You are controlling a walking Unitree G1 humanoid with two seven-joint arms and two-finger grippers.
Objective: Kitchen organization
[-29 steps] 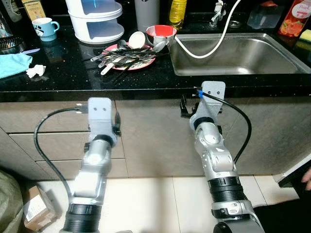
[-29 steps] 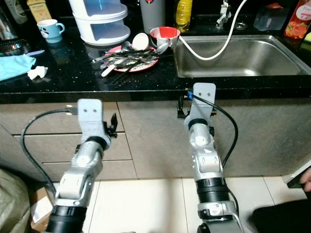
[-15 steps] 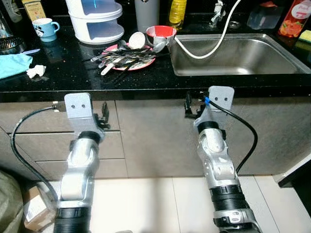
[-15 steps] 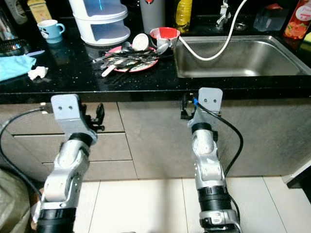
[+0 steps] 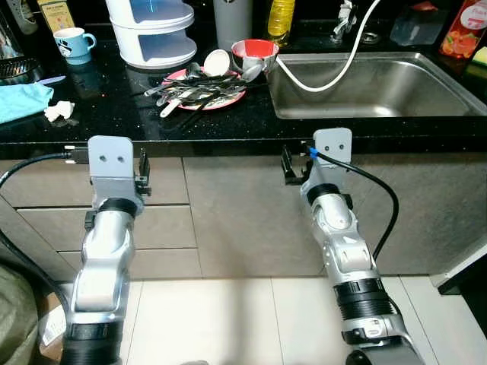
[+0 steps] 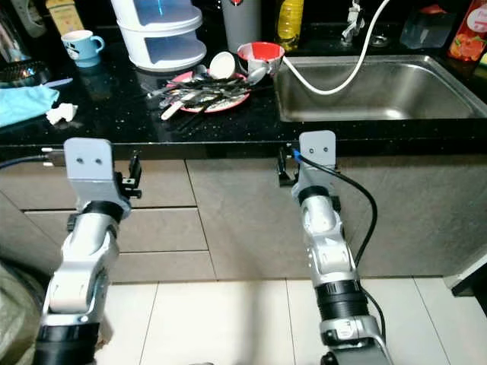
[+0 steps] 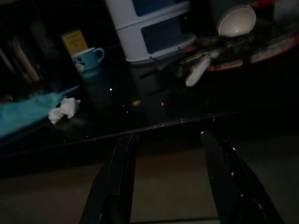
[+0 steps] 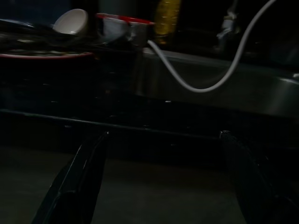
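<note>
Cutlery plate (image 5: 202,87) untouched; left hand (image 5: 141,169) has swung leftward

Black speckled counter (image 5: 114,114), pink plate (image 5: 228,97), red bowl (image 5: 253,49), blue mug (image 5: 74,42), teal cloth (image 5: 19,99).

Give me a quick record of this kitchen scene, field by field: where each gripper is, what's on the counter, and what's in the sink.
left gripper: open, raised a little above counter height, in front of the drawers
right gripper: open, raised just above counter height, by the sink front
counter: black, holds a pink plate piled with cutlery, red bowl, blue mug, teal cloth, white stacked container
sink: steel, white hose hanging into it
</note>
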